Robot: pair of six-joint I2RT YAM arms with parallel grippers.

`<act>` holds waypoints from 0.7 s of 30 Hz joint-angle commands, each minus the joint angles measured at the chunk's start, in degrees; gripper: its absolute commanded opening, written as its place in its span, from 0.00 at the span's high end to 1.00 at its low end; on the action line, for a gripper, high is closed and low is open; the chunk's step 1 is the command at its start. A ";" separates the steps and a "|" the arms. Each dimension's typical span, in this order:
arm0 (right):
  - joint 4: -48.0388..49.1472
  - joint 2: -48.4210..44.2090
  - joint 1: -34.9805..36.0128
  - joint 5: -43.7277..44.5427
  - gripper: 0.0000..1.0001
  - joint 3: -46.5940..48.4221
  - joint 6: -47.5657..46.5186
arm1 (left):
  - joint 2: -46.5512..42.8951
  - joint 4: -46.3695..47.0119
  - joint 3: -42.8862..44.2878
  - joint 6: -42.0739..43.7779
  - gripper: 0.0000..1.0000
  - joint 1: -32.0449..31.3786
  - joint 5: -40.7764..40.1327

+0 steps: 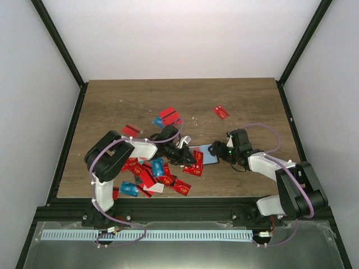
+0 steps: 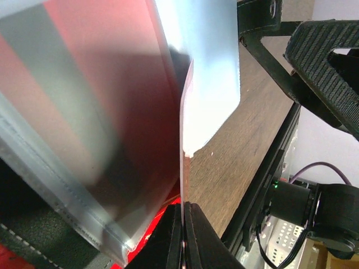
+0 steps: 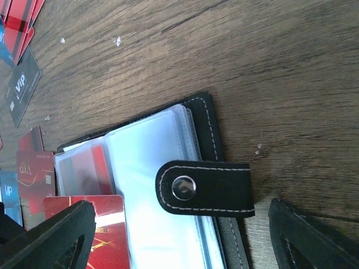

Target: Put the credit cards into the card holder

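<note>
Most of the left wrist view is close-up blur. The card holder (image 2: 84, 185) sleeves fill the left of the frame, cut off at the edges, with a red insert showing through the plastic. Left gripper (image 2: 183, 217) is clamped on one red card (image 2: 183, 140), seen edge-on as a thin line running up from the fingertips, so its face is unreadable. In the top view only the right gripper's fingers partly blend into the dark holder cover. The right wrist view crops the holder at the bottom edge.

Position: holder lies open on the table (image 1: 247, 101), mid-frame in the top view, between the two grippers and just right of the heap. Snap strap (image 3: 205, 188) is folded across the clear sleeves. Right gripper (image 3: 179, 230) has its jaws spread wide, one finger at lower left and one at lower right of its frame. They flank the holder and grip nothing. The held card's upper end sits against the sleeve stack; can't tell whether it's inside a pocket.

Counts:
- 1 holder, 2 grippers, 1 card in grip.
- Credit cards (image 1: 147, 175): the heap, left of centre and low in the top view, overlaps too much to count. Mostly red, a few blue.
- Small cluster (image 1: 168, 116) above the heap.
- 1 lone card (image 1: 221, 112), upper right.
- 1 dark grey VIP card (image 3: 25, 84), upper left of the right wrist view.
</note>
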 commanded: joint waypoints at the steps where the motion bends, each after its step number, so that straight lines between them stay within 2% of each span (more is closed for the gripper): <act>1: -0.62 1.17 -0.68 -1.48 0.14 -0.27 -0.89 | 1.84 0.12 1.45 -0.32 0.96 0.42 0.57; 21: 2.07 2.59 -0.66 -7.62 0.17 -2.91 -1.27 | 5.91 0.56 5.01 -2.01 0.96 2.25 4.66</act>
